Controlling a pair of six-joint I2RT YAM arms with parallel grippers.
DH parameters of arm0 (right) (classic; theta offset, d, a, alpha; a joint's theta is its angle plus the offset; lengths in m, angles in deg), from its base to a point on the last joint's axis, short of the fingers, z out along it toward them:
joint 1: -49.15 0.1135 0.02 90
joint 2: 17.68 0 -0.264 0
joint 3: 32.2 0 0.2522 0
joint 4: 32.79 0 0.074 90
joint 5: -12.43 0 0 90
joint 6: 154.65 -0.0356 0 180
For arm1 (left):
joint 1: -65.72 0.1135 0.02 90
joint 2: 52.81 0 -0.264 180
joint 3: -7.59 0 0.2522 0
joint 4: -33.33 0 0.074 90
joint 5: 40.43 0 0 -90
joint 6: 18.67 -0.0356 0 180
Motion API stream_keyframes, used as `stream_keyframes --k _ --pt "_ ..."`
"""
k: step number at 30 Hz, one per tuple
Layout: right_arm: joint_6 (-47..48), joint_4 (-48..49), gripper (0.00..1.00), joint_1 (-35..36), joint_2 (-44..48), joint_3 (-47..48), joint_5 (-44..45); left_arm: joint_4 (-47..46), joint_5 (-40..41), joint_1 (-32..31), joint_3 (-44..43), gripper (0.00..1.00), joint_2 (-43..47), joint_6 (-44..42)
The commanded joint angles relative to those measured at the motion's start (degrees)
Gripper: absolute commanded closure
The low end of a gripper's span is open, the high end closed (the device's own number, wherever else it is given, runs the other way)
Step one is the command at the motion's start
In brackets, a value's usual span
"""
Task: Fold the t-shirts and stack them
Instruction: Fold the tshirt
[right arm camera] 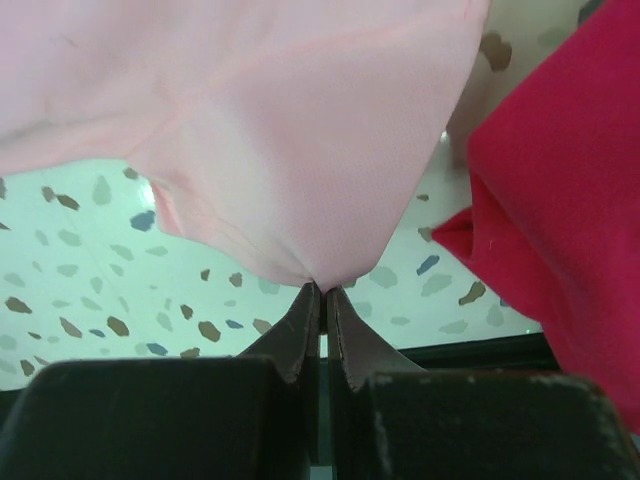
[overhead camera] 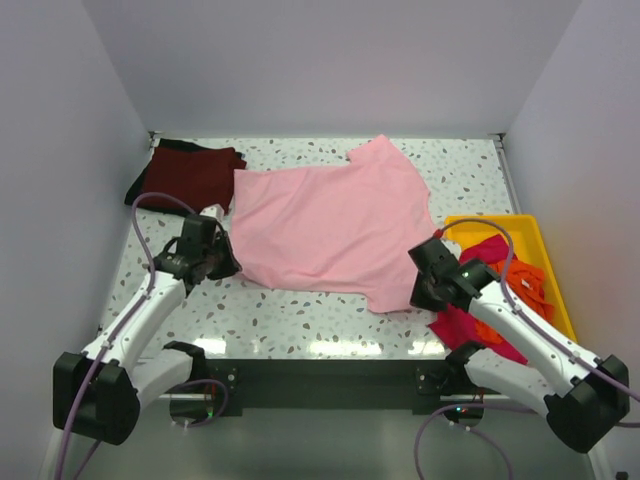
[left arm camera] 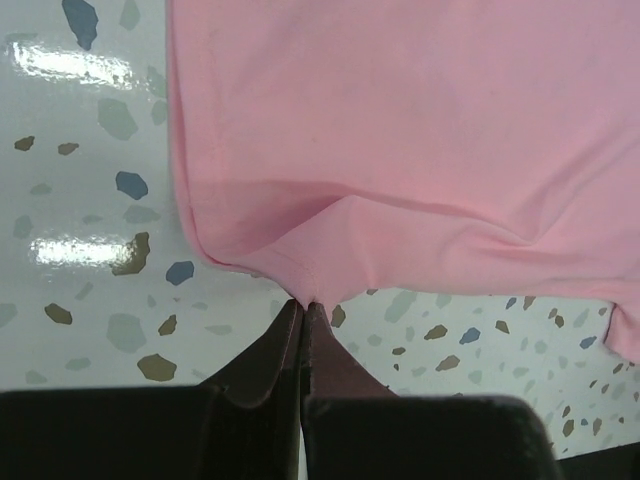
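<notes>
We are looking down on the pale pink cotton t-shirt [overhead camera: 330,225], lying spread flat across the middle of the speckled white worktop [overhead camera: 300,325]. Its long axis is running from the left edge towards the right edge, with the straight hem on the left.

The left gripper [left arm camera: 303,303] is pinching the near-left hem corner, fingers closed tight on a small tuck of pink cloth. The right gripper [right arm camera: 322,288] is doing the same at the near-right end, clamping what looks like the near sleeve.

From both pairs of fingers the whole body of the shirt is stretching away towards the far edge. Each arm is owning its own end, and neither is nearer the middle. We are judging this as the start of a lengthwise fold, carrying the near side over towards the far side. That means both arms travelling level, or the cloth is going to skew.

The dark maroon folded tee [overhead camera: 190,175] is sitting in the far-left corner, just touching the pink hem. At the right edge, the shallow yellow plastic tray [overhead camera: 495,221] is holding the bright orange tee [overhead camera: 525,280], and the magenta tee [right arm camera: 560,200] is spilling towards the near edge, close beside the right gripper.
</notes>
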Motion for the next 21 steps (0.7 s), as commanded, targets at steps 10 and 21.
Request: stream_keyframes --k 10,21 --pt "14.0 12.3 1.0 -8.4 -17.3 15.6 4.8 -2.4 -5.9 3.5 -9.7 1.0 -6.6 -0.3" --pt "23.1 16.9 1.0 -15.7 -35.8 31.5 0.4 -5.9 -14.1 8.6 -13.5 1.0 -15.4 -2.5"
